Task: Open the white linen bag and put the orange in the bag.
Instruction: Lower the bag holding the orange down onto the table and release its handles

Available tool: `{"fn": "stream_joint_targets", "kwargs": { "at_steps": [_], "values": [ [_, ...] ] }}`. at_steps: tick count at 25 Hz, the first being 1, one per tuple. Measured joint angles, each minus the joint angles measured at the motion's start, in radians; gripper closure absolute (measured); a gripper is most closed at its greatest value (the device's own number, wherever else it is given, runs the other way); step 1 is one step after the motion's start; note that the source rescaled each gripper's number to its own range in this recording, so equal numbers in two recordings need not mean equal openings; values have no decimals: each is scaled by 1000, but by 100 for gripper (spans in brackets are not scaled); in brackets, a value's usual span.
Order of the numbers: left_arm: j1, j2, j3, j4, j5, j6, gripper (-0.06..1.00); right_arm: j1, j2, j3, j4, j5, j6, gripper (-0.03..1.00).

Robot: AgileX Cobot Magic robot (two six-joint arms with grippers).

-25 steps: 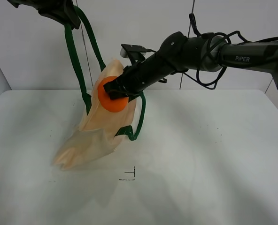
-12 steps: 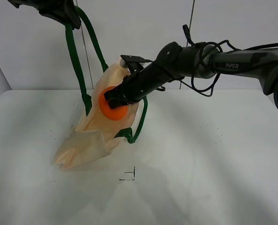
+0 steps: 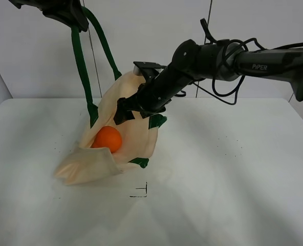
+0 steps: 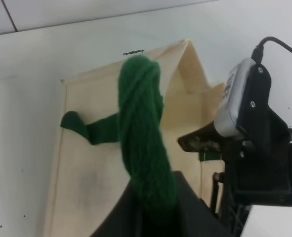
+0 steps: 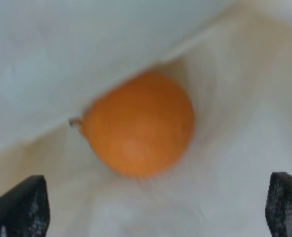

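The white linen bag (image 3: 126,128) hangs open by one dark green strap handle (image 3: 81,61), its lower end resting on the table. My left gripper (image 3: 72,14) is shut on that handle (image 4: 142,143) high at the upper left. The orange (image 3: 107,139) lies loose inside the bag near its bottom, and shows in the right wrist view (image 5: 138,123) against cream cloth. My right gripper (image 3: 123,114) is open and empty at the bag's mouth, above the orange. Its fingertips (image 5: 20,207) stand wide apart.
The white table (image 3: 233,174) carries a small black corner mark (image 3: 141,192) in front of the bag. The second green handle (image 3: 156,122) hangs by the bag's right edge. A white wall stands behind.
My right gripper has let go of the orange, which dropped from the bag's mouth down to its bottom. The bag's front has bulged out. The left gripper has held still.
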Motion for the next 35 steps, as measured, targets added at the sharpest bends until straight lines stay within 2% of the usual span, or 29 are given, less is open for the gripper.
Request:
{"fn": "stream_joint_targets", "kwargs": {
  "at_steps": [2,7,10,15,23,26,29,35],
  "values": [
    [0,0,0,-1,0,0,94,0,-25,-10,-111,68,83,-3],
    [0,0,0,-1,0,0,94,0,-43,-107,-392,308,301,-3],
    [0,0,0,-1,0,0,94,-10,-43,-130,-477,370,353,-3],
    [0,0,0,-1,0,0,94,-108,-43,-135,-490,396,360,-3],
    [0,0,0,-1,0,0,94,-415,-43,-136,-501,420,360,-3],
    [0,0,0,-1,0,0,94,-491,-43,-136,-504,429,359,-3],
    [0,0,0,-1,0,0,94,-513,-43,-136,-505,434,356,-3],
    [0,0,0,-1,0,0,94,-501,-81,-122,-497,435,355,-3]
  ]
}}
